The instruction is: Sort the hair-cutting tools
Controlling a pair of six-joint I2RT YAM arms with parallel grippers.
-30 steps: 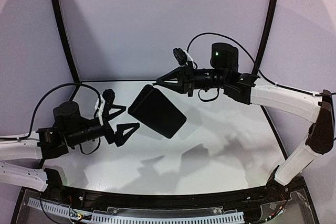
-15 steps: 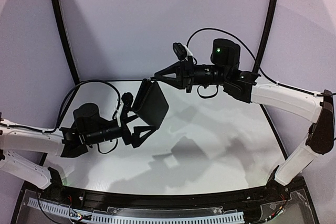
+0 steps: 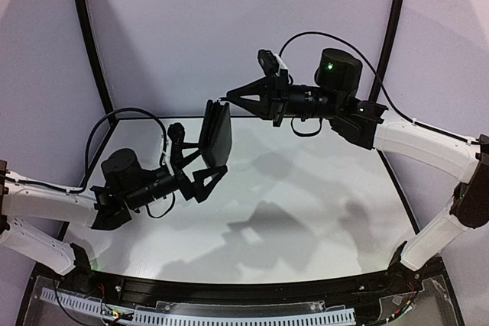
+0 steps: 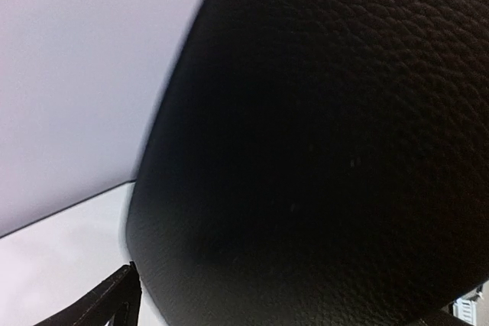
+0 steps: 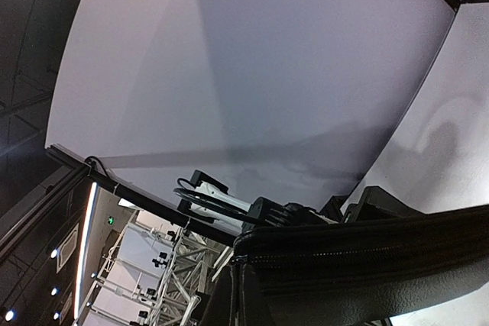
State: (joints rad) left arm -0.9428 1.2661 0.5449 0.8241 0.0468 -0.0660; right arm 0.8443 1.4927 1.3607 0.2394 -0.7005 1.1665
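The black zip case (image 3: 218, 131) hangs nearly upright above the table. My right gripper (image 3: 225, 101) is shut on its top corner. In the right wrist view the case's zipped edge (image 5: 367, 261) fills the bottom. My left gripper (image 3: 197, 160) is open just left of the case's lower edge, fingers spread. In the left wrist view the case's grained face (image 4: 321, 150) fills most of the picture, with one fingertip (image 4: 107, 307) at the lower left. No comb or scissors shows in any view.
The white table (image 3: 306, 211) lies under both arms, with black frame posts (image 3: 92, 43) at the back corners and purple walls behind. My left arm (image 5: 229, 204) shows beyond the case in the right wrist view.
The right gripper has lifted the case and tipped it from slanted to nearly upright. The left arm has moved up and right until its open fingers reach the case's lower edge.
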